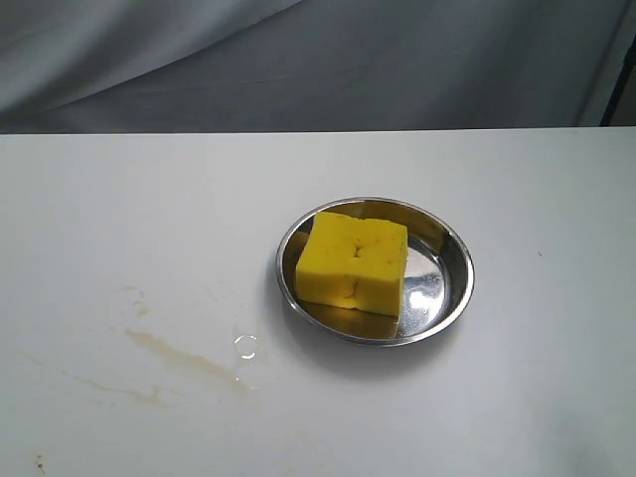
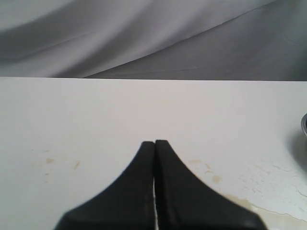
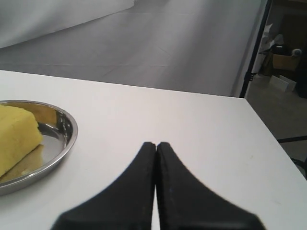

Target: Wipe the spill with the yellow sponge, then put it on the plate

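The yellow sponge [image 1: 354, 262] lies inside the shiny steel plate [image 1: 452, 258] at the middle of the white table. In the right wrist view the sponge [image 3: 14, 136] and the plate's rim [image 3: 69, 132] show beside my right gripper [image 3: 156, 143], which is shut and empty. The spill is thin brownish smeared streaks [image 1: 174, 355] on the table left of the plate, with a small clear droplet [image 1: 245, 347] beside them. My left gripper [image 2: 155, 142] is shut on nothing above the table, with streaks [image 2: 242, 201] near it. Neither gripper shows in the exterior view.
A grey cloth backdrop [image 1: 298, 60] hangs behind the table's far edge. The table's right edge [image 3: 268, 129] drops off to the floor, with a dark stand [image 3: 256, 48] and boxes beyond it.
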### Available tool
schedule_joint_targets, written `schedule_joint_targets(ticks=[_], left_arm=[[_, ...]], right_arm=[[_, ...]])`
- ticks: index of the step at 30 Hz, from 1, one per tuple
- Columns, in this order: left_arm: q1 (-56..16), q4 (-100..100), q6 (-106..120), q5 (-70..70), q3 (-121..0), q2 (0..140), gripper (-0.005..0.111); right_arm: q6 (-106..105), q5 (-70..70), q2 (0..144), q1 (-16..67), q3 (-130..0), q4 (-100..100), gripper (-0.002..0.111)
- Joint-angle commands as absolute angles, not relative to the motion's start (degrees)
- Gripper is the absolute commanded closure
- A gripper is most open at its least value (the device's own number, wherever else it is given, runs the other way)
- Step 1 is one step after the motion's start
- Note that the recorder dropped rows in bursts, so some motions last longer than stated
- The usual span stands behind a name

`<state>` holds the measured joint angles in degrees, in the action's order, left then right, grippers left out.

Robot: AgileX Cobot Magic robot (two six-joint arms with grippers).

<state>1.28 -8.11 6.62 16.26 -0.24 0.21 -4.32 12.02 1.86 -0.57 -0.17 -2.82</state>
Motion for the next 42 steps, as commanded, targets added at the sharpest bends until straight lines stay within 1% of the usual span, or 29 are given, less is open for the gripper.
schedule_joint_targets(ticks=[1, 30, 32, 36, 42], left_arm=[[1.49, -8.55, 6.31, 16.01, 0.0, 0.0, 0.107], [1.49, -8.55, 6.31, 16.01, 0.0, 0.0, 0.107], [1.49, -8.55, 6.31, 16.01, 0.0, 0.0, 0.107], [1.06, -8.57, 6.31, 16.01, 0.0, 0.0, 0.107], [1.06, -8.57, 6.31, 16.01, 0.0, 0.0, 0.107]], right_arm=[[-4.26, 11.47, 2.06, 0.61, 0.0, -2.33, 0.108], [-4.26, 11.47, 2.06, 0.49, 0.0, -2.33, 0.108], [-4.26, 11.47, 2.06, -0.11, 0.0, -2.33, 0.108], [-4.26, 11.47, 2.06, -4.77, 0.0, -2.33, 0.108], [-4.26, 11.47, 2.06, -5.12, 0.0, -2.33, 0.108]])
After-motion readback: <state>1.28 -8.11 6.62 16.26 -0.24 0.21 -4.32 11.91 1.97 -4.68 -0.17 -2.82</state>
